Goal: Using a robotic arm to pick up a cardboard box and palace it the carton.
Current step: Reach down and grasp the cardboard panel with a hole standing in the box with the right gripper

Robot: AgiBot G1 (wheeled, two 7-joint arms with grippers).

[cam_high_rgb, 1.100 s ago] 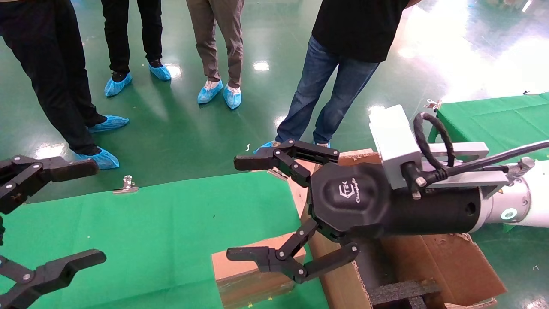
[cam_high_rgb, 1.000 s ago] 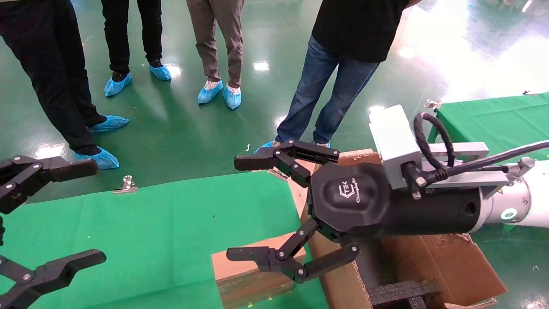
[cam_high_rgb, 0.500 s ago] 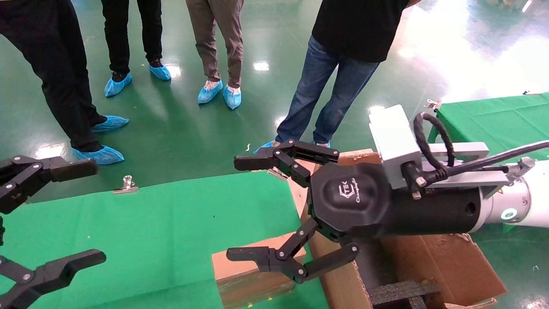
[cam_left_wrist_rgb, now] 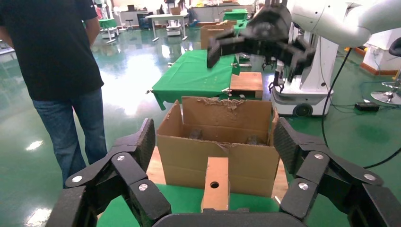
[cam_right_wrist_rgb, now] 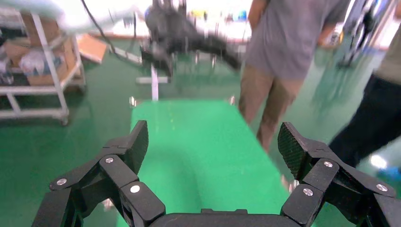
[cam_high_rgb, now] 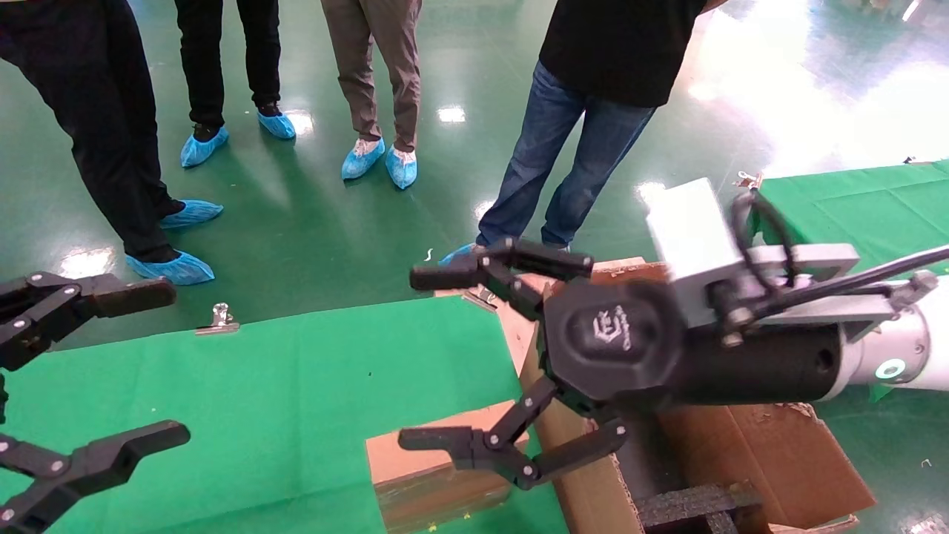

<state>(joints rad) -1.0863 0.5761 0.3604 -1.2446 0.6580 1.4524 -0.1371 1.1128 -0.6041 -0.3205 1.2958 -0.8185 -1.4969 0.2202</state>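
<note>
The slim brown cardboard box (cam_high_rgb: 437, 475) stands on edge on the green table (cam_high_rgb: 282, 400), right beside the carton. Its narrow face with a round hole shows in the left wrist view (cam_left_wrist_rgb: 215, 182). The large carton (cam_high_rgb: 771, 460) with torn flaps and black foam inserts (cam_high_rgb: 689, 504) sits to the right, and its front wall (cam_left_wrist_rgb: 189, 156) faces the left wrist camera. My right gripper (cam_high_rgb: 422, 360) hovers open above the box and the carton's left wall, holding nothing. My left gripper (cam_high_rgb: 152, 363) hangs open at the table's left, empty, higher than the box (cam_left_wrist_rgb: 215, 139).
Several people in blue shoe covers (cam_high_rgb: 586, 111) stand just beyond the table's far edge. A metal clip (cam_high_rgb: 217, 319) holds the cloth at that edge. A second green table (cam_high_rgb: 852, 200) lies at the right. The right wrist view shows bare green cloth (cam_right_wrist_rgb: 203, 142).
My right arm has shifted slightly to the right and turned a little, its fingers still spread. The left gripper has closed slightly. The box and carton have not moved.
</note>
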